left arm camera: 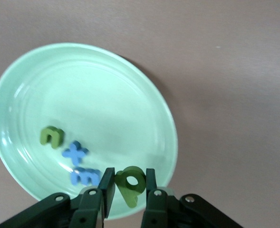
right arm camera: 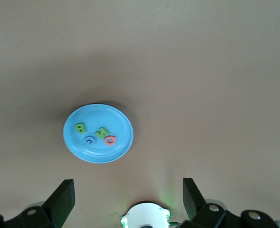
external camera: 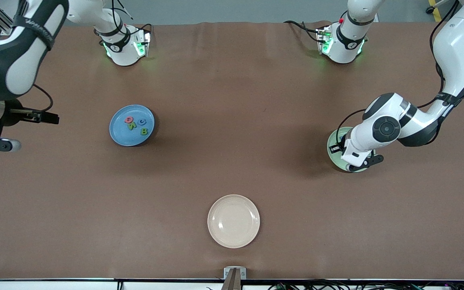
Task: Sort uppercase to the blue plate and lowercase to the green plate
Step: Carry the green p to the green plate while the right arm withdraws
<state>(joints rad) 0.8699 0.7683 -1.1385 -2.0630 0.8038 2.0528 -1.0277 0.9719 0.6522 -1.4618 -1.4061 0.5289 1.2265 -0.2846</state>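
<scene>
A cream plate (external camera: 233,221) is sitting empty nearest the front camera. Farther up the table, toward the left arm's end, the left gripper (left arm camera: 126,190) is hanging over the green plate (left arm camera: 97,90), pinching the green p (left arm camera: 130,183) between its fingers; the green u (left arm camera: 52,136), blue x (left arm camera: 75,152) and blue m (left arm camera: 85,176) are lying in that plate. Toward the right arm's end, the blue plate (external camera: 131,125) is holding the four capital letters (external camera: 136,124). The right gripper (right arm camera: 128,202) is waiting, spread wide and empty, high over bare table. Judging by this, only the p's release is remaining.
</scene>
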